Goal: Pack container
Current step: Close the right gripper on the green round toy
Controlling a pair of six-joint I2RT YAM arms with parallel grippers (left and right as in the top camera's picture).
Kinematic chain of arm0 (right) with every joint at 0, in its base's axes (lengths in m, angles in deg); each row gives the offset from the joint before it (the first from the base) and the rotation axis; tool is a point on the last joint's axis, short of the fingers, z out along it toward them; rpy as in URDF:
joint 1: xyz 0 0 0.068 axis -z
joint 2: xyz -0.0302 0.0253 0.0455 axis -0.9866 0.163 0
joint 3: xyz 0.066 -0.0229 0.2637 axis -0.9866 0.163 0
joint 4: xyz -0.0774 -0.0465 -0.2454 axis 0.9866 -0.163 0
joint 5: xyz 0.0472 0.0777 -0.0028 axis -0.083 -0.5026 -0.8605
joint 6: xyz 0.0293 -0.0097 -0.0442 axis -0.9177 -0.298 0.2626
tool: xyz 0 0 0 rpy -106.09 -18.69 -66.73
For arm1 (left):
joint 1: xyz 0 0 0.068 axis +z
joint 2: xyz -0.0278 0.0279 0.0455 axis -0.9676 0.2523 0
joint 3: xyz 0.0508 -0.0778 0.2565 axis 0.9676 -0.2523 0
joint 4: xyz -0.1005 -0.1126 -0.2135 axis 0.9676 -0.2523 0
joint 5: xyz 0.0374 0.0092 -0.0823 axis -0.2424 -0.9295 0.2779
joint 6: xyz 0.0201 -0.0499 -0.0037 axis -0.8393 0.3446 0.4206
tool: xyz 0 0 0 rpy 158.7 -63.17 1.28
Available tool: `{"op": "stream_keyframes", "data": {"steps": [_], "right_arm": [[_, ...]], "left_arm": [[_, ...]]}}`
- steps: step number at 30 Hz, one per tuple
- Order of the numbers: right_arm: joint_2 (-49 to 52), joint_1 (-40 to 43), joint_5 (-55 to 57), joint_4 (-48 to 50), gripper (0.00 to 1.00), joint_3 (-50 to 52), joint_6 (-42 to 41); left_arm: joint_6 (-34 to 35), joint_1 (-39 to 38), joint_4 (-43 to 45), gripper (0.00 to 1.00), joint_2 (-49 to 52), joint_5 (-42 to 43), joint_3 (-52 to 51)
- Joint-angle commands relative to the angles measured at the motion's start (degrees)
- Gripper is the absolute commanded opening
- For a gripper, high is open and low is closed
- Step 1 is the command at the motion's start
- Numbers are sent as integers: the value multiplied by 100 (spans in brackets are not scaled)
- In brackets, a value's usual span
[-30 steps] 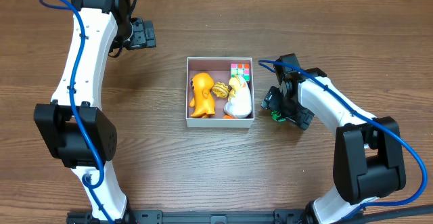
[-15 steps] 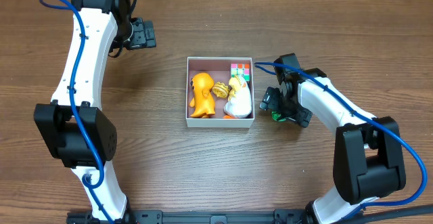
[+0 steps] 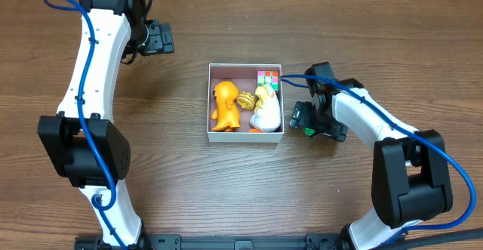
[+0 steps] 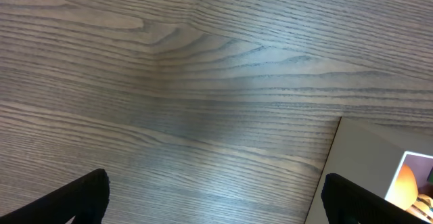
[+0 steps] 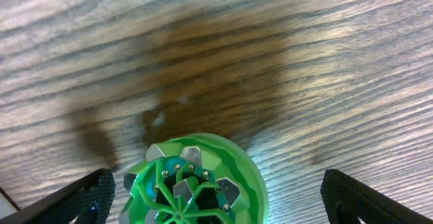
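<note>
Sitting mid-way across the table [image 3: 173,189], the container [image 3: 210,103] holds an orange toy [image 3: 223,105], a white toy [image 3: 266,114] and a colour cube [image 3: 268,79], leaving, I judge, only the green toy [image 5: 193,176] just beside it, flanked by the spread jaws of the right gripper [image 5: 213,195], while the left gripper [image 4: 215,197] hangs well apart, jaws also spread.

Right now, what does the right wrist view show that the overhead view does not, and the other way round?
Only the right wrist view: the green toy up close, round, with silver metal pieces inside, between the open fingers of the right gripper. Only the overhead view: the container holding an orange figure, a white figure and a colourful cube, plus the left gripper. Both: the green toy, the right gripper and the wooden table.
</note>
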Motion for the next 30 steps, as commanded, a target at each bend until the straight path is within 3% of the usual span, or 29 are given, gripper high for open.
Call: {"op": "stream_keyframes", "data": {"steps": [1, 7, 13, 30], "right_arm": [[-52, -20, -4, 59, 100, 70, 249], [-52, -20, -9, 125, 100, 68, 284], [-52, -20, -376, 214, 100, 66, 960], [-52, -20, -358, 444, 100, 68, 955]], "left_arm": [[59, -7, 0, 100, -55, 33, 63], [61, -7, -2, 100, -55, 33, 63], [76, -7, -2, 100, -55, 39, 63], [166, -7, -9, 100, -55, 50, 63]]}}
